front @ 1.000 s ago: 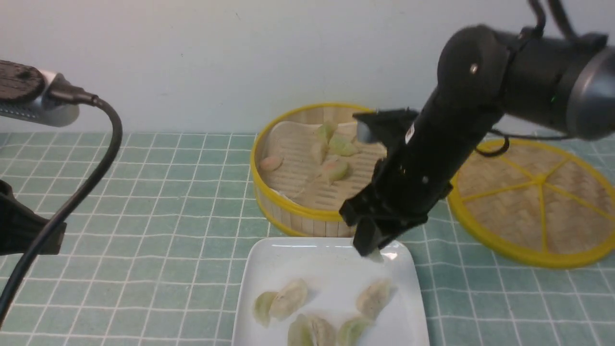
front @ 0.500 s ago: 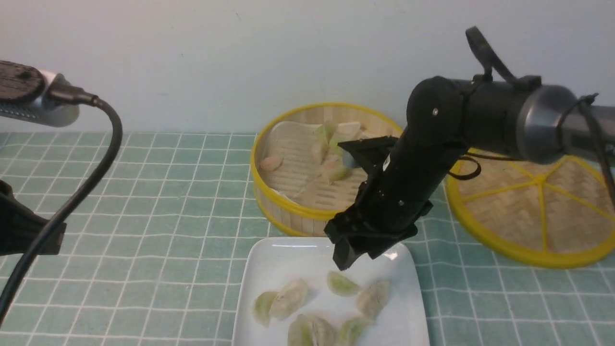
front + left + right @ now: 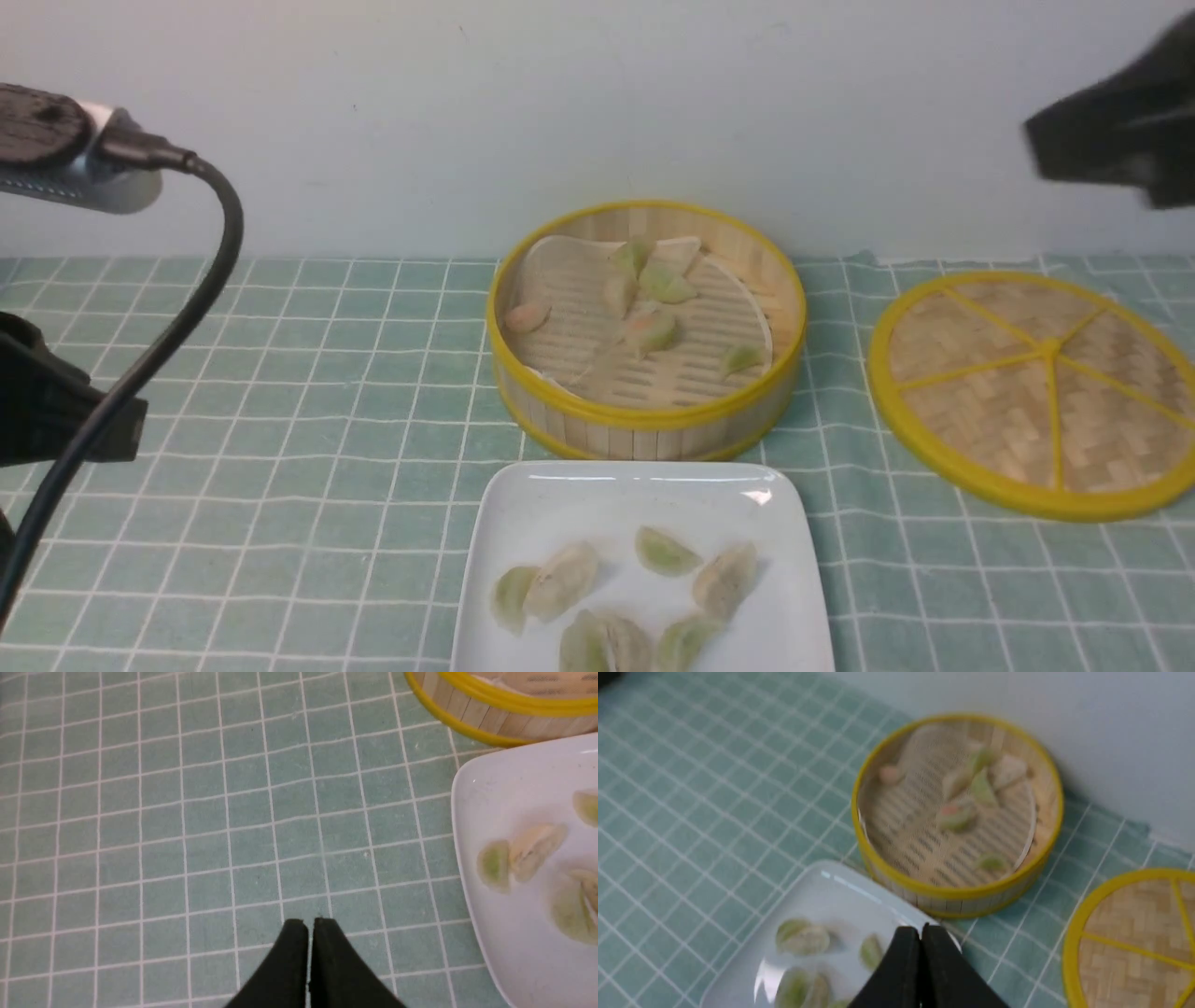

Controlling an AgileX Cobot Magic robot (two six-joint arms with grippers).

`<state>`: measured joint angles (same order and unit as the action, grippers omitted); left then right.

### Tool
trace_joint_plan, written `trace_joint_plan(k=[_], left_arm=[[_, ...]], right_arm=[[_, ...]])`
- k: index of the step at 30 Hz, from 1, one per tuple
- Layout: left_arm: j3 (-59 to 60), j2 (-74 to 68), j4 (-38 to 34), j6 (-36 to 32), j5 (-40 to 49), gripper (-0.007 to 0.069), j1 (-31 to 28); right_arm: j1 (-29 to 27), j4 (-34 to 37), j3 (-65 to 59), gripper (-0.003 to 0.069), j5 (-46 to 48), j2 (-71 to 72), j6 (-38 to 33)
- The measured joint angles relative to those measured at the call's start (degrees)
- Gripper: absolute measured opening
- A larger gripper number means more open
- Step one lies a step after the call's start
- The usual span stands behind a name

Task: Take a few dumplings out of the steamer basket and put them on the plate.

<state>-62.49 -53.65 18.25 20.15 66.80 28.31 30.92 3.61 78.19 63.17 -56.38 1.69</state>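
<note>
1. The right arm (image 3: 1111, 140) has gone up and away from the plate (image 3: 523, 495). It is now a dark blur in the top right corner. The green dumpling (image 3: 665, 553) it was carrying now lies on the plate with several others.
2. The right gripper (image 3: 920, 928) is pinched closed and holds nothing.
3. The left gripper (image 3: 309, 922) is pinched closed too. It is empty and hangs over the green checked cloth (image 3: 280, 373), beside the plate.
4. A few dumplings (image 3: 651, 327) are left in the steamer basket (image 3: 644, 434), just behind the plate.
5. One small green dumpling (image 3: 742, 357) sits alone on the basket's right side. It lies mostly sideways. The right arm looks like the handier one, I think, and would reach forward and down.
6. The dumplings are soft, shiny half-moons you can partly see through. They may squash or slip.
7. The basket has wooden slats, yellow rims and a ribbed pale liner. The plate is smooth, white and glossy. The woven lid (image 3: 1036, 392) lies flat to the right.
</note>
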Motion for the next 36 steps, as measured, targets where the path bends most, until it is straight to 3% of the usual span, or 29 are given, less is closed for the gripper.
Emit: trace_joint_plan(k=[6, 10, 14, 18, 24, 36], left_arm=[[0.2, -0.2, 0.0, 0.0, -7.0, -0.0006, 0.0], [0.2, -1.6, -0.6, 0.0, -10.1, -0.0006, 0.0], [0.2, -5.4, -1.6, 0.0, -13.1, -0.0006, 0.0], [0.2, -8.2, -2.3, 0.0, -14.9, -0.0006, 0.0], [0.6, -6.3, -2.9, 0.0, -14.0, -0.0006, 0.0], [18.5, 25.5, -4.7, 5.7, -21.9, -0.0006, 0.0]], right_arm=[[0.0, -1.5, -26.0, -0.0014, -19.0, 29.7, 1.9], [0.0, -3.1, -37.4, -0.0014, -25.8, 43.0, 3.5], [0.0, -9.0, -47.6, -0.0014, -28.9, 56.4, 10.6], [0.0, -14.0, -50.4, -0.0014, -28.9, 57.3, 15.3], [0.0, -15.5, -50.6, -0.0014, -29.2, 57.3, 16.0], [0.0, -15.7, -50.6, -0.0014, -29.3, 57.3, 16.0]])
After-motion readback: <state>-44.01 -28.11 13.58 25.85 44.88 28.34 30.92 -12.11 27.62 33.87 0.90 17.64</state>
